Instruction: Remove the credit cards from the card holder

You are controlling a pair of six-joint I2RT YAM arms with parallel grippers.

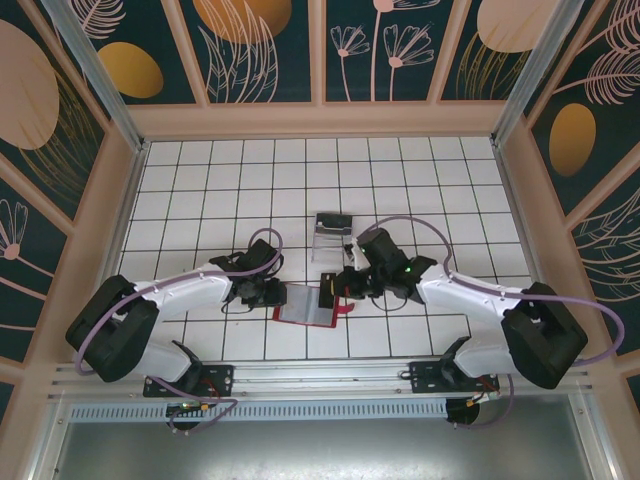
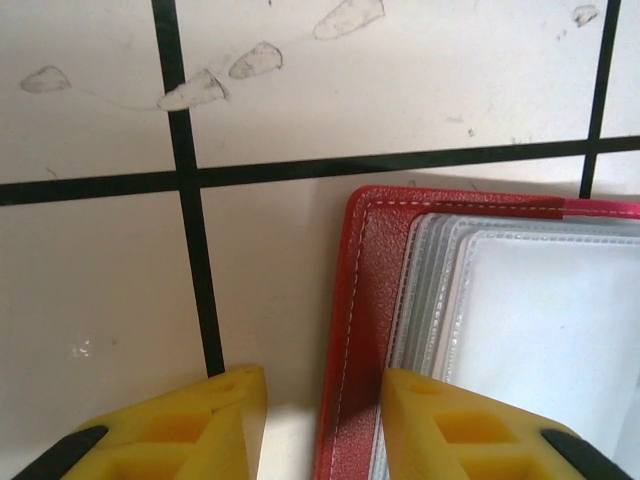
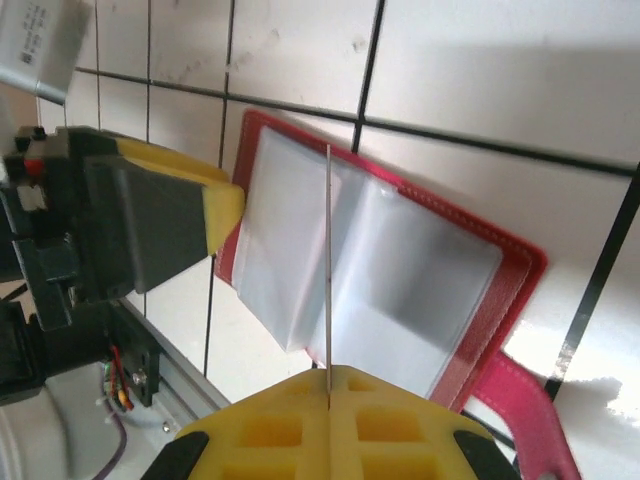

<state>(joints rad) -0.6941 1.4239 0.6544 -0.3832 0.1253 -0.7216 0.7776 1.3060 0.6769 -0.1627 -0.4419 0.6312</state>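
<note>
We see the red card holder (image 1: 305, 306) lying open on the tiled desk (image 1: 400, 180) between both arms, 1 dark credit card (image 1: 327, 288) just over its clear pockets, clamped in the right jaws, while the left jaws stand apart astride its edge.

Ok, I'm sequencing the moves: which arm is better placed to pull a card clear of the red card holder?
Right. The right gripper is shut on a thin card, seen edge-on across the open card holder. The left gripper stands open astride the holder's edge, likely just steadying it.
</note>
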